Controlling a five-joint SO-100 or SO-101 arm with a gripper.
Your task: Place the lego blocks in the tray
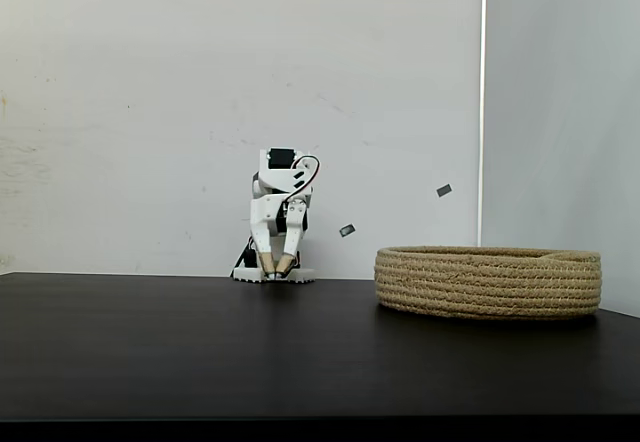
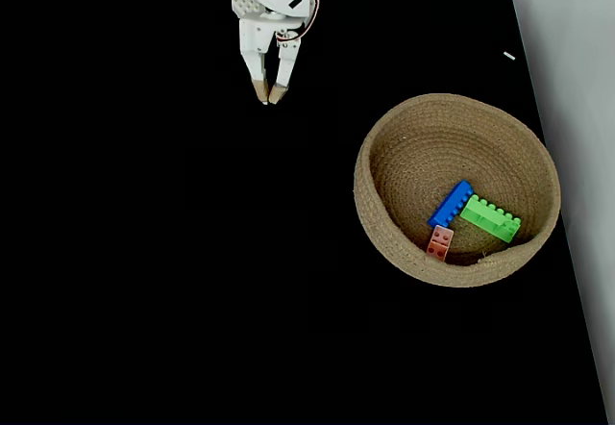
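Green brick (image 2: 491,218), blue brick (image 2: 450,204) and pink brick (image 2: 440,242) lie in the rope basket (image 2: 384,137). The fingers (image 2: 260,86) look nearly pressed together, empty, well apart. Little risk remains, unless a swinging arm knocks the basket.

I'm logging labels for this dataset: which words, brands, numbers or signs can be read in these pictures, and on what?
None is readable. The arm, the rope tray and the blue brick, green brick and pink brick show no legible print.
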